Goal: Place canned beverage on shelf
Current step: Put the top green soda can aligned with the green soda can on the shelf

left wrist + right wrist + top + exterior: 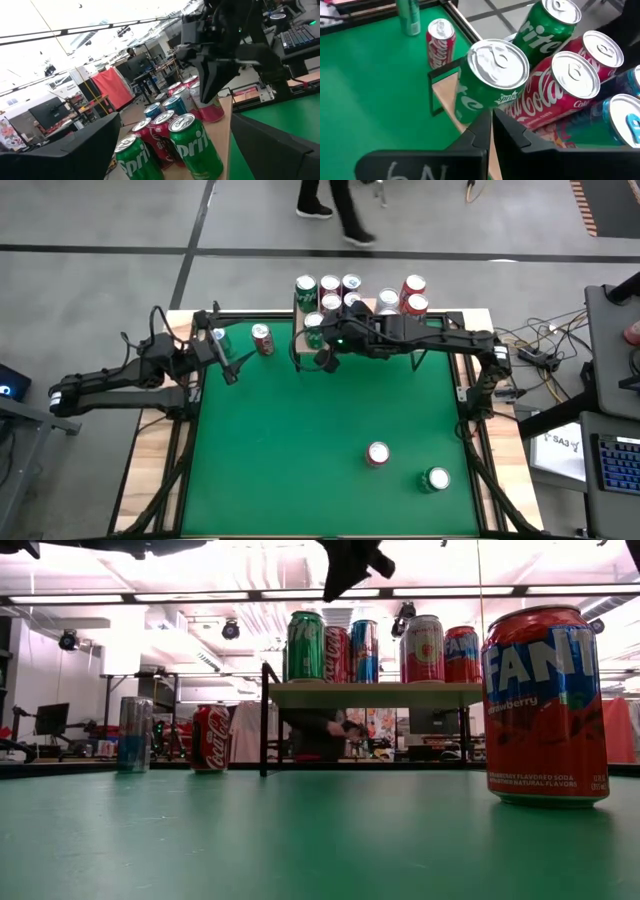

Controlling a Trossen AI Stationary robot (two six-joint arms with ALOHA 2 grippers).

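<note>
Right gripper [325, 360] is at the front edge of the shelf [303, 360], up above the cans, fingers pressed together with nothing between them; the right wrist view shows the two fingertips [492, 125] meeting just in front of a Sprite can [490, 80]. That Sprite can stands upright on the shelf's near corner, touching a Coca-Cola can [560, 92] next to it, more cans packed behind. Low view: row of cans on the wooden board, shelf legs on the green table [300, 460]. Left gripper [228, 360] hovers over the table's left rear area, jaws wide apart, empty, near a red Coke can [262, 338] and a slim silver and blue can [219, 336] standing on the felt. Two more cans at the front right of the table: a red Fanta [377, 453] and a green-sided one [437, 478], well apart from the shelf.
</note>
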